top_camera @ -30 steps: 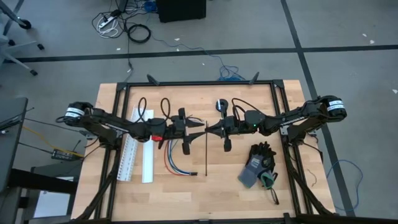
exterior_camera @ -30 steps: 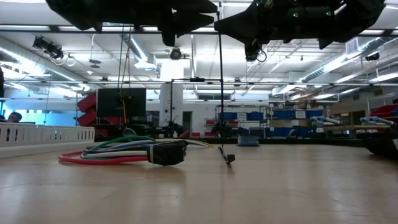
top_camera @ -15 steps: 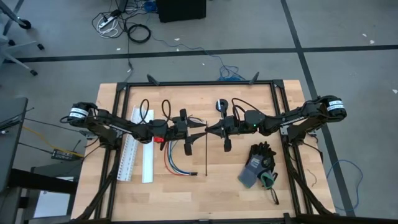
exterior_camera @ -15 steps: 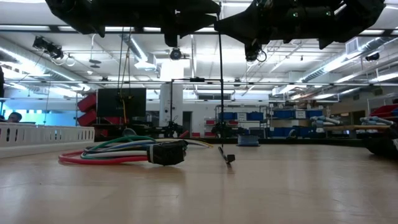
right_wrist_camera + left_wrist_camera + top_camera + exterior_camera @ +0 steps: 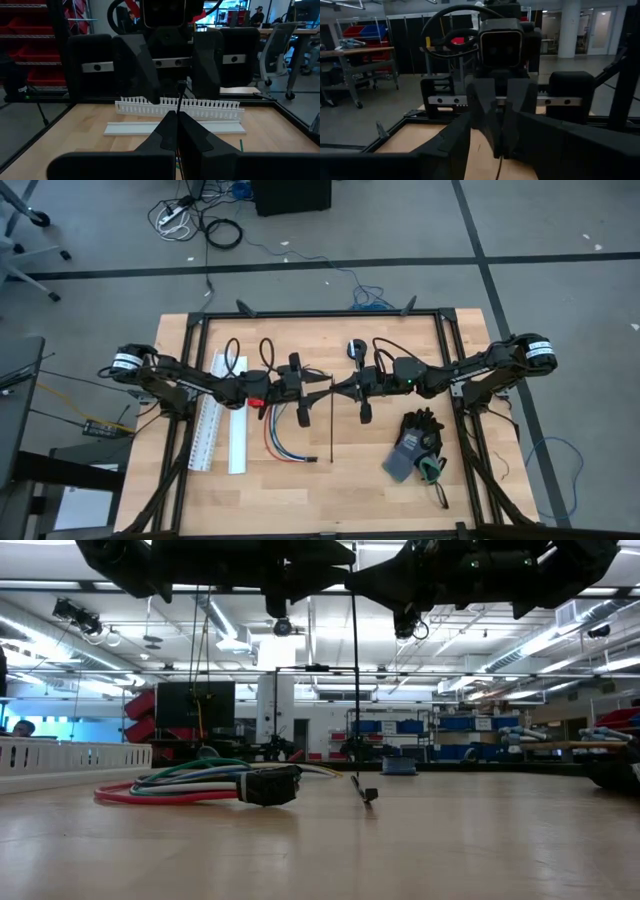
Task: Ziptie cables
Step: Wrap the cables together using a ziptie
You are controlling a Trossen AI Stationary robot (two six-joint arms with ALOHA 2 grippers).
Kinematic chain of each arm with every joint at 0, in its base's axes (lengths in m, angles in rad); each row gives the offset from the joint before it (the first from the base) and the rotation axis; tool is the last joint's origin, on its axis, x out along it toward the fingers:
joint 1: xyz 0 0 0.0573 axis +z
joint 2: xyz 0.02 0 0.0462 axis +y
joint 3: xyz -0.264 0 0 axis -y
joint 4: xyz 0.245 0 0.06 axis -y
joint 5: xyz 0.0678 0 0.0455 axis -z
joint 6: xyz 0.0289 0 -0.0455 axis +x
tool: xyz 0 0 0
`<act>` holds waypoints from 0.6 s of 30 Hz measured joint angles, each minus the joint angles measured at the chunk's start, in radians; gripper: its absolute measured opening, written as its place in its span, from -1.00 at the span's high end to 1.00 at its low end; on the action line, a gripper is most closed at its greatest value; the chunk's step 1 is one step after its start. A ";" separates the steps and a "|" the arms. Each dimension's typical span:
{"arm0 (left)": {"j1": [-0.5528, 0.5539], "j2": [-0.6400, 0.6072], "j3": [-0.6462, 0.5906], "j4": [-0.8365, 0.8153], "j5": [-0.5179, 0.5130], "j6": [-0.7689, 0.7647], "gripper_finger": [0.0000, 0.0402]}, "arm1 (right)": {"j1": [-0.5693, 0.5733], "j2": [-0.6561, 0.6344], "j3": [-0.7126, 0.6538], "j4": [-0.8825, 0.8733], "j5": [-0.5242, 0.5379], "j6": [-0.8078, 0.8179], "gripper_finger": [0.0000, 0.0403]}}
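The cables (image 5: pixel 283 442), a loose bundle of coloured wires, lie flat on the table (image 5: pixel 370 480) under my left arm; the low view shows the cables (image 5: pixel 185 785) too. One black ziptie (image 5: pixel 355 690) hangs straight down from my right gripper (image 5: pixel 334 388), which is shut on it above the table's middle. My left gripper (image 5: pixel 317 387) faces it, level and open. Its two fingers (image 5: pixel 142 70) stand on either side of the ziptie's top end without touching it. My right gripper pinches the ziptie just below its top end (image 5: pixel 180 100) between its two fingers. The fingers are level and come from the table's right. A short tip sticks up above them. The strip hangs upright and its lower end (image 5: pixel 367 795) rests on the table.
A white slotted channel (image 5: pixel 208 428) and a plain white strip (image 5: pixel 238 438) lie left of the cables. Black gloves (image 5: pixel 415 442) and a small green-handled tool (image 5: pixel 435 475) lie at the right. Bare wood shows along the near edge.
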 joint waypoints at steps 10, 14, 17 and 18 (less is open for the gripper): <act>0.003 0.002 0.000 -0.001 0.002 0.000 0.22 | -0.009 0.000 0.000 0.003 0.000 0.007 1.00; 0.012 0.002 0.000 -0.002 0.002 -0.006 0.22 | -0.008 0.000 0.000 0.007 0.000 0.008 1.00; 0.017 0.002 0.000 -0.003 0.003 -0.017 0.22 | -0.008 0.000 0.000 0.017 0.000 0.008 1.00; 0.019 0.002 0.000 -0.003 0.010 -0.020 0.22 | -0.008 0.000 0.000 0.019 0.000 0.008 1.00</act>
